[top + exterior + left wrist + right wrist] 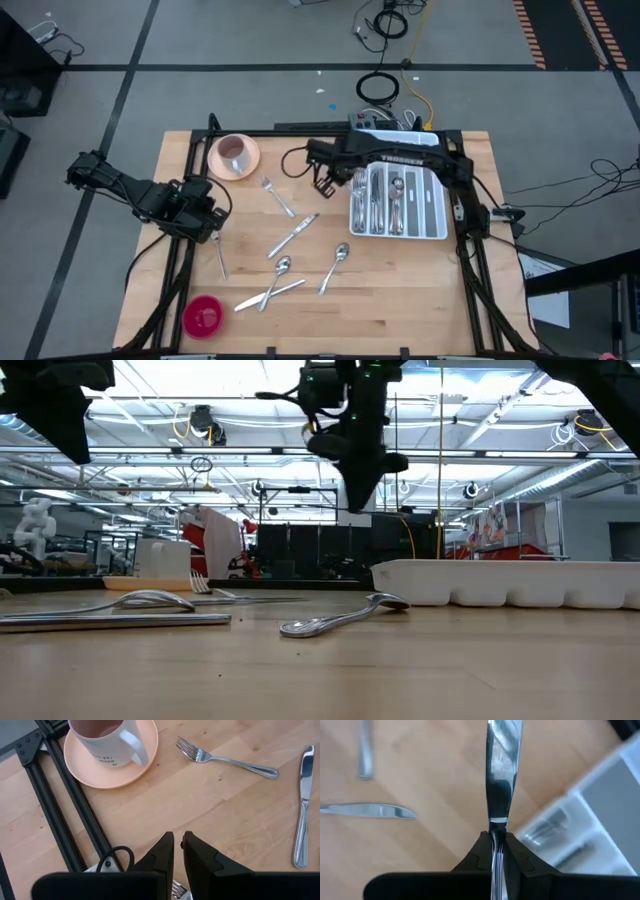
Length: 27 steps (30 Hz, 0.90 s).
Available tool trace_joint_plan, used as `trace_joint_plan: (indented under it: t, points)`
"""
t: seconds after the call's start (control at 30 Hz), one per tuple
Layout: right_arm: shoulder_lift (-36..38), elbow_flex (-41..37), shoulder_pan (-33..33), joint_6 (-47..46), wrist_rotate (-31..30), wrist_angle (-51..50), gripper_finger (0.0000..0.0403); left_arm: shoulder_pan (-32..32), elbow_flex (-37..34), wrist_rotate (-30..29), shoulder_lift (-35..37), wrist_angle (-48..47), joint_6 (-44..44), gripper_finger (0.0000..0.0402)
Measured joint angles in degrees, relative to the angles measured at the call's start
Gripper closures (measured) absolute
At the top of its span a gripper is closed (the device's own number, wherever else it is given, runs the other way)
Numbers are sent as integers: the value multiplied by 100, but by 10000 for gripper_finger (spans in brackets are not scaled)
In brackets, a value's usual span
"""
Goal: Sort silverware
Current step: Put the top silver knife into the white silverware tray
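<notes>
A: Right pincer (498, 840) clamped on a knife (502, 775), blade pointing forward, in the air beside the white tray (440, 215). In the overhead view this pincer (322, 183) sits just off the tray's left edge.

B: And the left pincer (178, 847)?

A: Over the worktop (400, 290) near its left edge, by the black frame rail. Its fingers stand narrowly parted. A fork's tines (177, 891) peek out beneath them; whether they grip it, I cannot tell.

B: Where is the silverware?

A: Several pieces lie in the tray compartments. Loose on the worktop: a fork (277, 196) near the pink cup (233, 152) on its saucer, a knife (294, 235) mid-table, two spoons (335, 267) and another knife (268, 294) toward the front edge, one more piece (221, 259) by the left arm. A red dish (203, 316) sits at the front left corner.
</notes>
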<state>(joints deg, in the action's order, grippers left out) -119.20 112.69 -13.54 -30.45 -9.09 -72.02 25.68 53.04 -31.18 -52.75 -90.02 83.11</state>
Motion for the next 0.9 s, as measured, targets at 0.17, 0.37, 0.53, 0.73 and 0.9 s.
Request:
trace_joint_plan:
  t: [0.17, 0.37, 0.53, 0.73, 0.9]
  points:
    - [158, -1, -32, -480, -272, -700, 402, 1, 0, -9, 0, 0, 0, 353]
    - [360, -186, 106, -997, -568, -1160, 402, 0, 0, -35, 0, 5, -54, 353]
    - [866, -1109, 126, -1512, -561, -949, 402, 1, 0, -54, 2, 48, -155, 353]
    - [1956, -2769, 124, -2262, -440, 72, 402, 1, 0, -97, 1, 79, -289, 353]
    - [2604, -3817, 124, -3019, -443, 1006, 402, 1, 0, -171, 0, 109, -285, 353]
